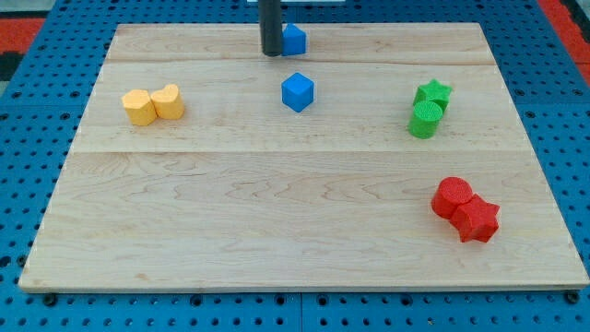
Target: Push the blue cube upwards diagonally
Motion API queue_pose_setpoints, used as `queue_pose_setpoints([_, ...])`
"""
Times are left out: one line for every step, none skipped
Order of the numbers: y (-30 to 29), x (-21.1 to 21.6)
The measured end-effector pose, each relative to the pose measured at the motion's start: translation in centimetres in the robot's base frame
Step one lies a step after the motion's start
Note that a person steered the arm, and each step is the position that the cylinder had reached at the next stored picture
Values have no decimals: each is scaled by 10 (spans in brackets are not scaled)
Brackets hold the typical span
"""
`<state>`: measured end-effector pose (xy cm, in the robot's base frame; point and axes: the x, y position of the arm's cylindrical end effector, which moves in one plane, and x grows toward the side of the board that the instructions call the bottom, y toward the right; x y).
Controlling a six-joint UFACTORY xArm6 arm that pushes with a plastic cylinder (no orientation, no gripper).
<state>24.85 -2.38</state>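
A blue cube (298, 92) sits on the wooden board (277, 212), a little above the middle. A second blue block (294, 40) lies near the board's top edge, partly hidden behind the rod. My tip (271, 53) stands at that second block's left side, touching or nearly touching it. The tip is above and slightly left of the blue cube, well apart from it.
Two yellow blocks (153, 104) lie together at the left. A green star (432, 92) and a green cylinder (425, 120) sit together at the right. A red cylinder (453, 196) and a red star-like block (477, 220) sit at the lower right.
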Motion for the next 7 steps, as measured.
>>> queue_pose_setpoints([32,27])
queue_pose_setpoints([111,49])
queue_pose_setpoints([110,109])
queue_pose_setpoints([49,115])
queue_pose_setpoints([-12,90])
queue_pose_setpoints([-25,56])
queue_pose_setpoints([-41,50])
